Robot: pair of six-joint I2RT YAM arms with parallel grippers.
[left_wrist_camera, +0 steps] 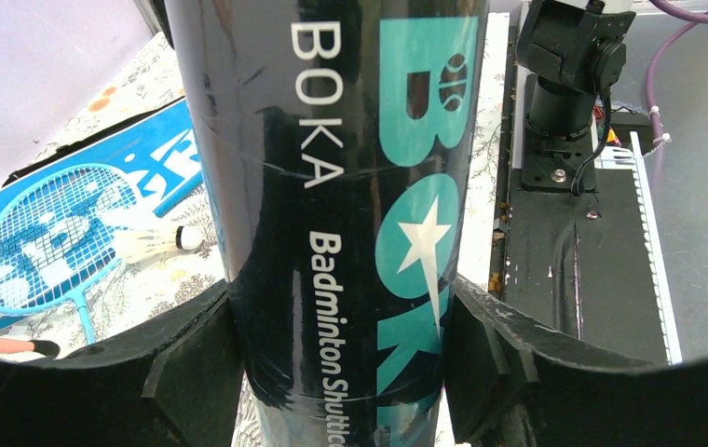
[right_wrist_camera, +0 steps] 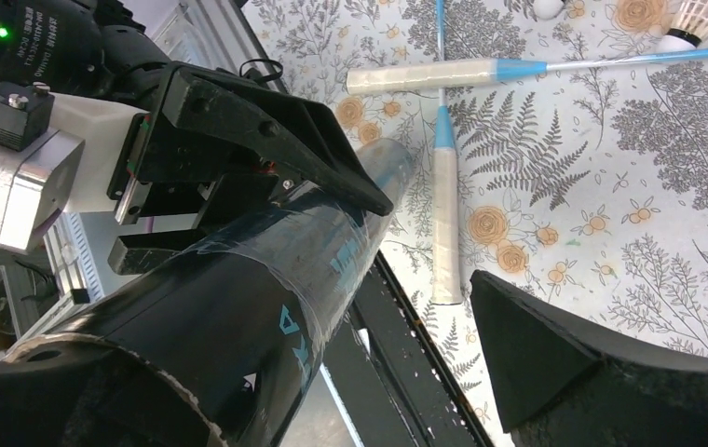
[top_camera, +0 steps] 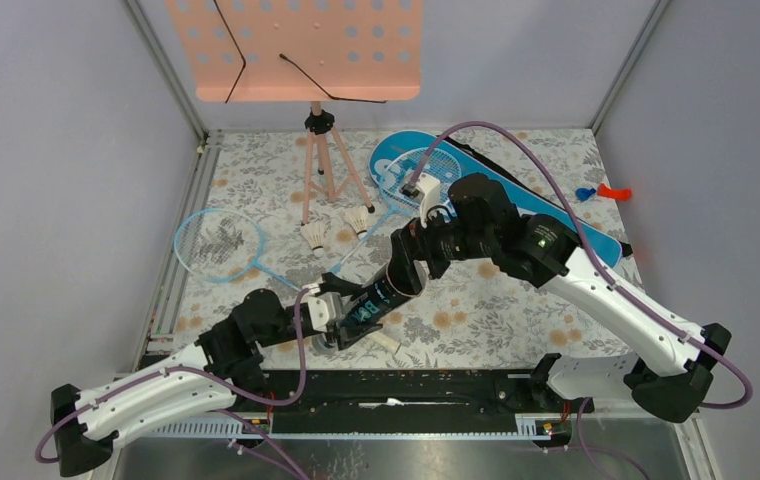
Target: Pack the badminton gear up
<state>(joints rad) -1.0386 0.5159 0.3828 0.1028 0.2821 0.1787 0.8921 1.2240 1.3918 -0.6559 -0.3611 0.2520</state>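
The left hand is clamped around the lower part of the black tube. Its two fingers press the tube's sides, just below the white "BOKA" lettering. The tube is held at a tilt in front of the music stand, on the side nearest the arms.

The right hand is spread fully wide at the tube's upper, open end and grips nothing. Only one of its fingers shows clearly, so whether it touches the tube is hard to say.

Two shuttlecocks lie at the foot of the stand. One racket lies left of the stand's legs. The second racket rests its head on the blue bag, to the right of the stand.
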